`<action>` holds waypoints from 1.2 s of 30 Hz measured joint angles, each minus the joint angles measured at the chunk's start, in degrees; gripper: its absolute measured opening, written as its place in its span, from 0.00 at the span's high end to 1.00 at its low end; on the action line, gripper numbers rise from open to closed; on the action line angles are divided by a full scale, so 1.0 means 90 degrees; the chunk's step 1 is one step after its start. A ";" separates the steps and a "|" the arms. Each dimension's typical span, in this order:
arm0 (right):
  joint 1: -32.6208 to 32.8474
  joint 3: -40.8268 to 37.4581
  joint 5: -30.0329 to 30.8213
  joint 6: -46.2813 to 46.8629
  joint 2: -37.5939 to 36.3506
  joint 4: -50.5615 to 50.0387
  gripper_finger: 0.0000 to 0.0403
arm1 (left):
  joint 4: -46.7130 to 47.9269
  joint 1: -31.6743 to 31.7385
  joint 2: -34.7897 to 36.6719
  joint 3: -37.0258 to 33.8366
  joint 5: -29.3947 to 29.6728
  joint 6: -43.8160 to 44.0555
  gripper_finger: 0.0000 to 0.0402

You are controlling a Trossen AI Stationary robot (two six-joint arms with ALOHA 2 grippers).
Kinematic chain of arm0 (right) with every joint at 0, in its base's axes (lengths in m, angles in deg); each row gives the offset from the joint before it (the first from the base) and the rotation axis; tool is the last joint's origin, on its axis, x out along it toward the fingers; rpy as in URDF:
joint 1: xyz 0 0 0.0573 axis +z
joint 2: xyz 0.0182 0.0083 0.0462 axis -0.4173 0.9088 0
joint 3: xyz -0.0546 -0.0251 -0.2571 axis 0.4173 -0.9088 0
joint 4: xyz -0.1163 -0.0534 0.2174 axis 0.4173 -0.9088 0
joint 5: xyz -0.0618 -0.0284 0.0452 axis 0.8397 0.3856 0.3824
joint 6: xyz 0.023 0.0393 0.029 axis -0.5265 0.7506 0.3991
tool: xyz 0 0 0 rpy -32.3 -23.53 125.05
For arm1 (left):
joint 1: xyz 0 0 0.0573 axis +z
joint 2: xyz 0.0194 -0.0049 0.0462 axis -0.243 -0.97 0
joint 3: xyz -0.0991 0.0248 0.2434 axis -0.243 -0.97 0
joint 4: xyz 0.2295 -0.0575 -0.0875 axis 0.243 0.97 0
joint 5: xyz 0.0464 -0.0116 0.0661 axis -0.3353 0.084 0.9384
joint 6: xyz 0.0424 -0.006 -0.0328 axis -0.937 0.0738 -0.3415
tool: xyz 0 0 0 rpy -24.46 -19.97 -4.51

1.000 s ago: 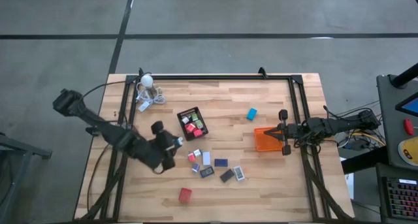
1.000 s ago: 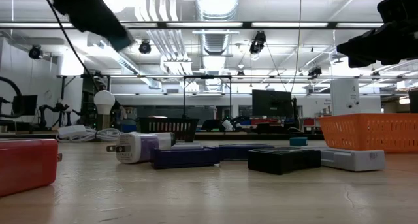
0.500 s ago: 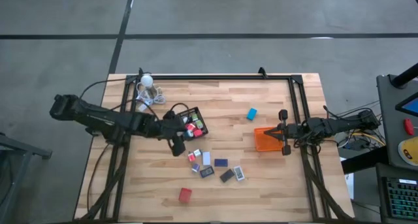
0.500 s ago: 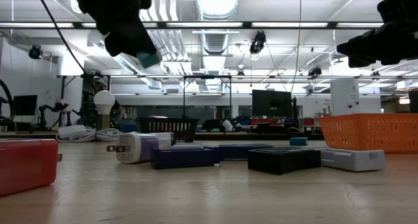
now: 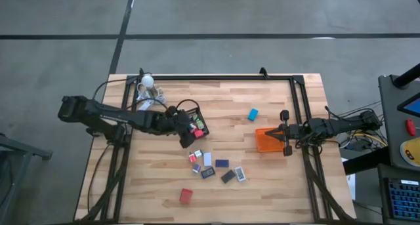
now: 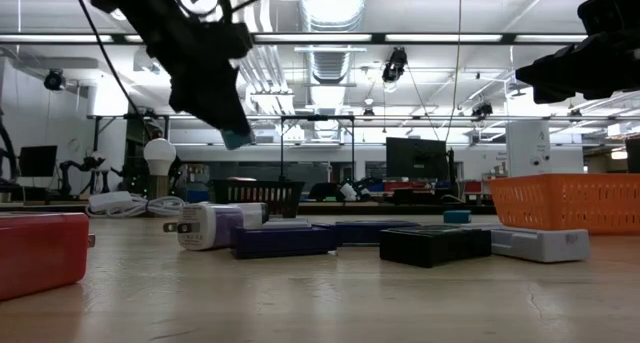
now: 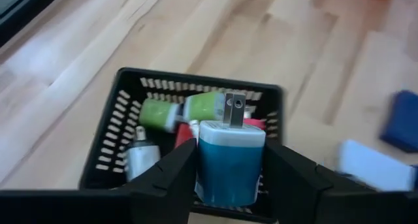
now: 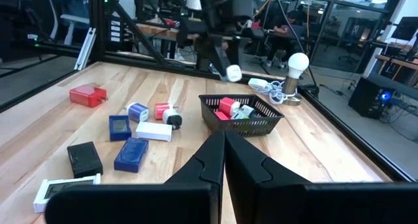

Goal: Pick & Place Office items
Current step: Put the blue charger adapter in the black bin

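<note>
Wooden table (image 5: pixel 275 185), blue charger (image 7: pixel 228 160) pinched by left gripper (image 7: pixel 228 175) above black mesh tray (image 7: pixel 124 103), other items (image 5: pixel 216 169) scattered nearby, right gripper (image 8: pixel 224 160) pressed together above orange tray (image 5: pixel 266 140).

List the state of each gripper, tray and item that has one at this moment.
left gripper: shut on the blue charger, above the black mesh tray.
blue charger: held, prongs out, not yet released.
black mesh tray: holds several items.
right gripper: shut, empty, above the orange tray.
orange tray: empty.
loose items: lying on the table.
</note>
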 joint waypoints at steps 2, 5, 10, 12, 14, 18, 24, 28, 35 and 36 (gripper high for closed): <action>0.0000 0.0002 0.0000 0.0000 0.0000 0.0000 0.98 | 0.0019 0.0136 -0.0085 0.0000 0.0002 -0.0001 0.58; -0.0001 0.0002 0.0001 0.0000 0.0000 0.0000 0.98 | 0.0041 0.0377 -0.0154 0.0000 0.0000 -0.0124 0.58; -0.0002 0.0002 0.0001 0.0000 0.0000 0.0000 0.98 | 0.0305 0.0828 -0.0112 -0.0001 -0.0440 -0.0210 0.58; 0.0000 0.0002 0.0000 0.0000 0.0000 0.0001 0.98 | 0.0283 0.1014 -0.0082 -0.0002 -0.0908 -0.0407 0.58; -0.0002 0.0002 0.0002 0.0000 0.0000 0.0002 0.98 | 0.0291 0.1221 -0.0082 -0.0002 -0.1259 -0.0603 0.58; 0.0000 0.0002 0.0002 0.0000 0.0000 0.0000 0.98 | 0.0289 0.1603 -0.0082 -0.0002 -0.1339 -0.0677 0.58; 0.0000 0.0002 0.0002 0.0000 0.0000 0.0000 0.98 | 0.0294 0.1958 -0.0084 -0.0002 -0.1348 -0.0755 0.58; -0.0002 0.0002 0.0001 0.0000 0.0000 0.0000 0.98 | 0.0311 0.2050 -0.0194 -0.0002 -0.1488 -0.0762 0.58; 0.0000 0.0002 0.0002 0.0000 0.0000 0.0000 0.98 | 0.0313 0.2070 -0.0833 -0.0005 -0.1817 -0.0767 0.58; -0.0002 0.0002 0.0002 0.0000 0.0000 0.0000 0.98 | 0.0311 0.2075 -0.0911 -0.0002 -0.1817 -0.0767 0.58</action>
